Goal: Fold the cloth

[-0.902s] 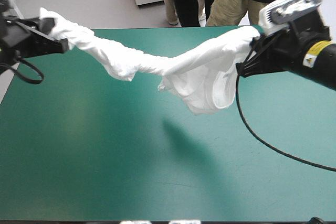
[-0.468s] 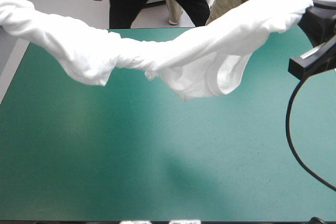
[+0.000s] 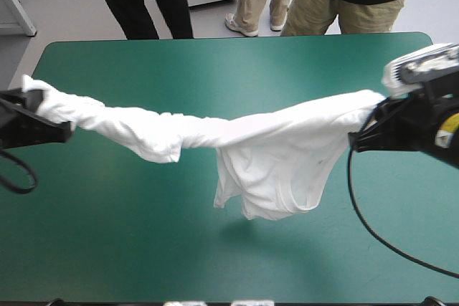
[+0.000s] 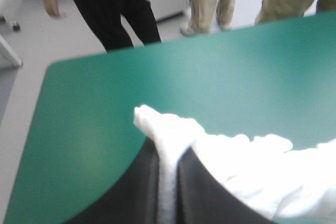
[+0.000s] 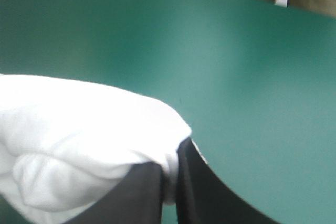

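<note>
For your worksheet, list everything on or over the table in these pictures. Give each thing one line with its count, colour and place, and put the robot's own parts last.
T-shirt: 1, white, lifted over the table, stretched as a twisted band from one gripper to the other, with a loose part hanging down right of the middle.
Table: 1, teal-green cover, under the T-shirt, with the shirt's shadow on it below the hanging part.
Left gripper: 1, black, over the table's left edge, shut on the T-shirt's left end.
Right gripper: 1, black, over the table's right side, shut on the T-shirt's right end.
</note>
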Action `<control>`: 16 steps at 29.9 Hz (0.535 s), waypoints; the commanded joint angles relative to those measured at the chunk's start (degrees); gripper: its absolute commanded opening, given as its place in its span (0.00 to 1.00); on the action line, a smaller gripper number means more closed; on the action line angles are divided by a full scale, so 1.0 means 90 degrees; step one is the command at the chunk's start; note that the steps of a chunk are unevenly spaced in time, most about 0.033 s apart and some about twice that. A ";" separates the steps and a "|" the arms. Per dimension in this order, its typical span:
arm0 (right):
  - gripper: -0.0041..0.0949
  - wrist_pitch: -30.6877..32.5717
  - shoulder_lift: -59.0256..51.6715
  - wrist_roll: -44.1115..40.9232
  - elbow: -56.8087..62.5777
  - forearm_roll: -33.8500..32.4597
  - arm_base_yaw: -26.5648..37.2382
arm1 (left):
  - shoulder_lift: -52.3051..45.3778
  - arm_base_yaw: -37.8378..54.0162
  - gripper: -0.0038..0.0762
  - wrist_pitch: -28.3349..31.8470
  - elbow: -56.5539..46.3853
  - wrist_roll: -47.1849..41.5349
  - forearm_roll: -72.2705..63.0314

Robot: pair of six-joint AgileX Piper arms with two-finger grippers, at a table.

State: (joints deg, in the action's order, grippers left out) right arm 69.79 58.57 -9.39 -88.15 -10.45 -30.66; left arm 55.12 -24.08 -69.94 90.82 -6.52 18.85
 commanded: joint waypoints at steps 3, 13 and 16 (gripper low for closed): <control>0.02 -0.1992 0.0224 -0.0731 0.1768 -0.0442 0.0053 | 0.0473 -0.0046 0.04 0.1833 -0.2055 -0.0854 0.0346; 0.02 -0.3430 0.2431 -0.1023 0.1932 0.0413 0.1313 | 0.3189 0.1016 0.04 0.3100 -0.1801 -0.1332 0.0636; 0.02 -0.3386 0.3149 -0.0468 0.1456 0.1024 0.1706 | 0.3938 0.1267 0.04 0.3114 -0.1271 -0.1322 0.0636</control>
State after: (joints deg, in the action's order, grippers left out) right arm 42.73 84.31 -17.69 -70.25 -4.88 -18.11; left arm 87.58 -14.45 -45.08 73.92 -17.69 22.95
